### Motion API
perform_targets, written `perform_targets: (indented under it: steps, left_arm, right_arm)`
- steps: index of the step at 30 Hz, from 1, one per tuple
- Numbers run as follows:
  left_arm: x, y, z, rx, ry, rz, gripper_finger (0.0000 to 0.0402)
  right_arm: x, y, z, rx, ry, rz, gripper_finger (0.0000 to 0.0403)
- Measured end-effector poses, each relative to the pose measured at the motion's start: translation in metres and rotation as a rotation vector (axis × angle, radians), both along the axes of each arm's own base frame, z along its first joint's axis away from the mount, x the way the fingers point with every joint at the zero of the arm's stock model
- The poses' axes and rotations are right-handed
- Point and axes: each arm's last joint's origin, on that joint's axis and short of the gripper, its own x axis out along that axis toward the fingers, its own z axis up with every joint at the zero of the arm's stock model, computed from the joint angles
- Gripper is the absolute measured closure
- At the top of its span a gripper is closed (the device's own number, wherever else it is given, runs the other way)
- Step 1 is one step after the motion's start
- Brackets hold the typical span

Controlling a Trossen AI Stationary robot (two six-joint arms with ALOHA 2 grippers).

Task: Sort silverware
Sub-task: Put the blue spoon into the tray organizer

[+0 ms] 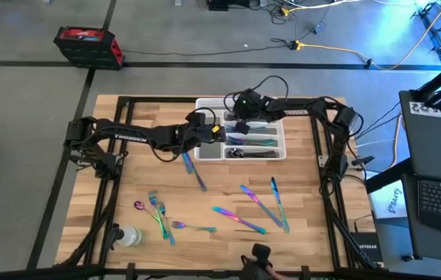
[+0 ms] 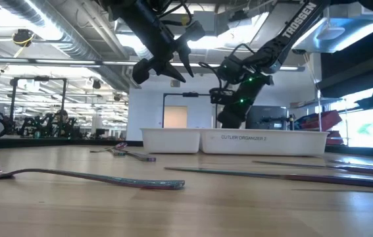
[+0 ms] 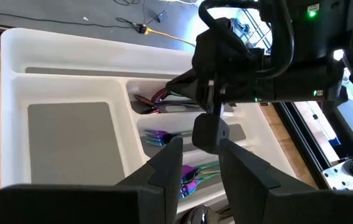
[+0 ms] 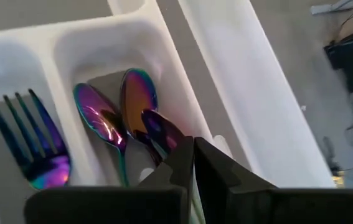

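**A:** ok so what's crowding the jaws right now?

**B:** Both arms are bunched over the white tray (image 1: 281,152). The right gripper (image 4: 192,163) is down in a compartment, jaws clenched with no gap, and a purple spoon (image 4: 157,132) sits right at its tips. Can't honestly tell if it's pinched or just touching. Two more spoons (image 4: 117,112) lie just beside the tips, and a fork (image 4: 33,146) is one compartment over, behind a divider.

**A:** and the left one?

**B:** The left gripper (image 3: 200,163) hovers at the tray's edge, jaws partly apart, nothing between them. The right arm's wrist (image 3: 251,68) sits directly ahead of it and blocks most of the far compartments; forks (image 3: 164,138) peek out underneath.

**A:** rest of the silverware?

**B:** Scattered on the wooden surface (image 1: 313,233), well away from both jaws: two pieces (image 1: 194,170) near the left gripper, the other loose pieces (image 1: 260,207) farther out. A clear bottle (image 1: 129,236) is at the near corner. The low view shows some of the silverware up close.
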Motion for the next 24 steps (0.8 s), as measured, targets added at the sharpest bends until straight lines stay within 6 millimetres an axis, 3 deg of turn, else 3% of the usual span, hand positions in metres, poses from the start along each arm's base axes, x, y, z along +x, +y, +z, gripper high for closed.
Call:
perform_targets:
  steps: [15,24]
  left_arm:
    - [0.000,0.000,0.000,0.008,0.002,0.013,0.0311]
    - [0.000,0.000,0.000,0.010,0.004,0.013,0.0311]
  right_arm:
    - [-0.003,-0.003,-0.017,0.154,-0.017,-0.046,0.0403]
    - [-0.003,-0.003,0.014,0.082,-0.122,-0.035,0.0403]
